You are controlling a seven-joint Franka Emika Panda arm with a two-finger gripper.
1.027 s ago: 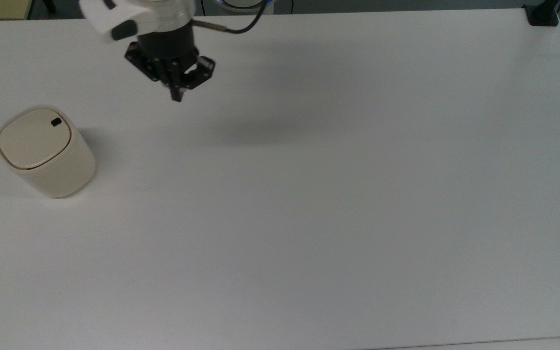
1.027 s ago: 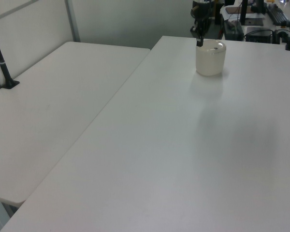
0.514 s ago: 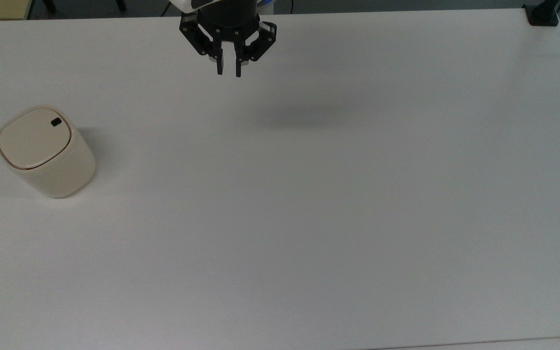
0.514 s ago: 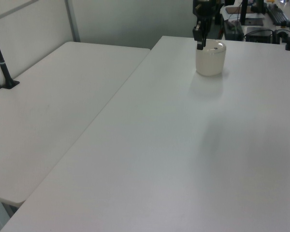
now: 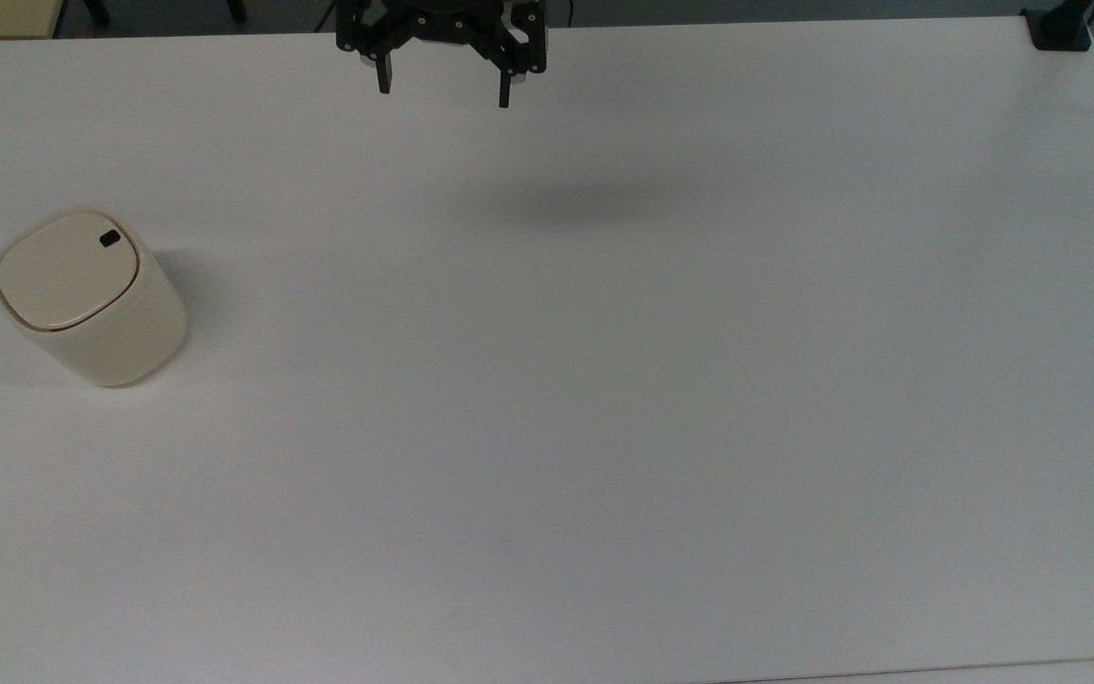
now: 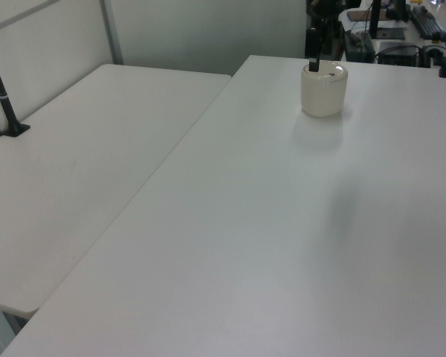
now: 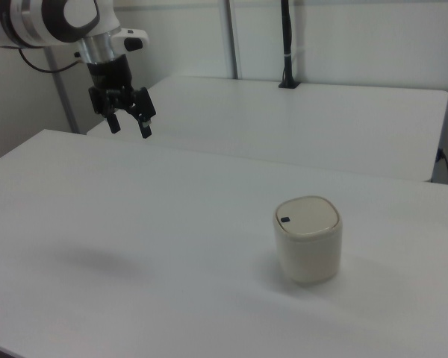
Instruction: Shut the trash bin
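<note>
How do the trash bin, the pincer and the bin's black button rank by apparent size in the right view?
1. trash bin: largest.
2. pincer: smaller as seen, its fingers spread open above the table. It sits farther from the camera than the bin, so this placing is unsure.
3. black button: clearly smallest, a small mark on the closed lid.

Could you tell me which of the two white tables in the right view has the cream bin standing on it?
The nearer white table: the small cream-beige plastic bin, lid shut, stands there; the farther table carries a black pole.
</note>
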